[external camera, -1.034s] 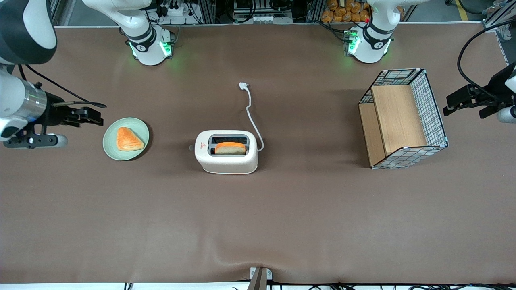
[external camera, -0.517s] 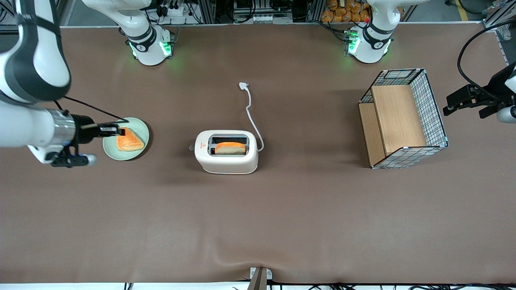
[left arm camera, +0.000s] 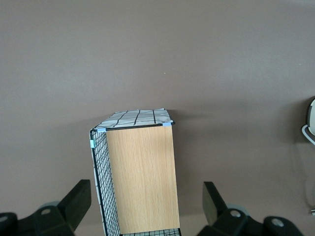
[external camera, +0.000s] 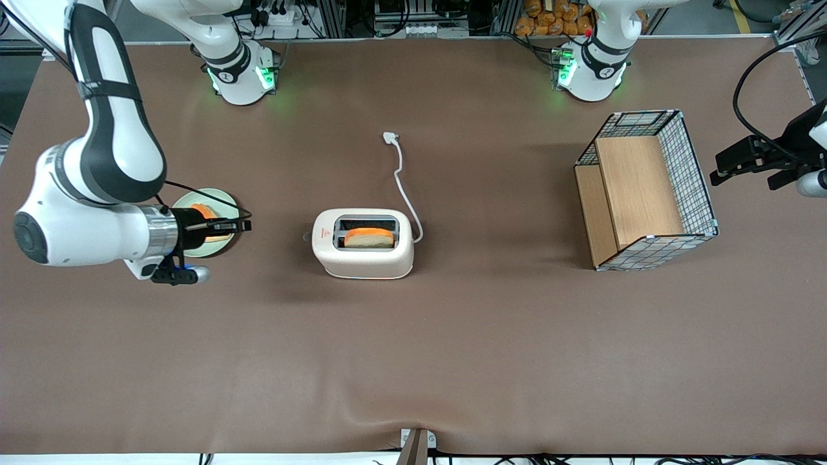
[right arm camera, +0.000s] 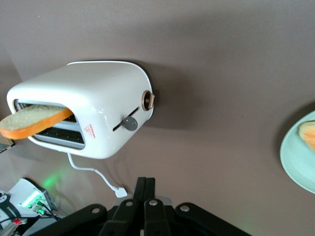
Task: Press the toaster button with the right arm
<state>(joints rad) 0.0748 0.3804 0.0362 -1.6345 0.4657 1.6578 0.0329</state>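
My gripper [external camera: 244, 225] hovers above the green plate [external camera: 184, 248], fingers [right arm camera: 146, 189] pressed together into one blunt tip for poking. Ahead of them, well apart, the toaster [external camera: 362, 244] turns its lever button [right arm camera: 130, 123] toward me, bread slice [external camera: 369, 237] standing in its slot.

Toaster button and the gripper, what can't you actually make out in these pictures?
- The button: in the front view it is too small to judge its position on the toaster.
- The pastry and plate: in the front view they are mostly covered by the shut gripper above them. The right wrist view cuts them off at its edge.
- The gripper's height relative to the button: the front view does not settle it.
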